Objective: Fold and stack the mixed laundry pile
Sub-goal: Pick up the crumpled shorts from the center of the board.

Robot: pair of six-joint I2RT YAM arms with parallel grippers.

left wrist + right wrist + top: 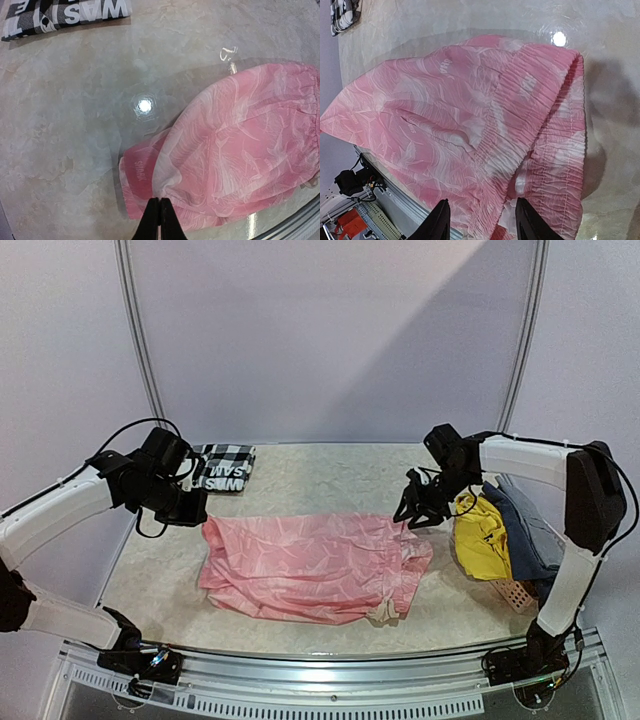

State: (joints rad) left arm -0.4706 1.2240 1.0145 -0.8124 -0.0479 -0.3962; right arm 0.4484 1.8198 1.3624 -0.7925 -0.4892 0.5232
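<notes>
One pink garment (pixel 300 565) lies in the centre, one checked shirt (pixel 225 468) at upper left, one yellow garment (pixel 480 535) and one blue-grey garment (pixel 530 530) at right. The left fingers (pixel 154 222) are together, the right fingers (pixel 437 222) apart.

Four garments: pink (pixel 310 565), checked (pixel 225 468), yellow (pixel 478 535), blue-grey (pixel 530 535); one basket (pixel 512 592); two claws, left claw (pixel 160 220) and right claw (pixel 481 215).
</notes>
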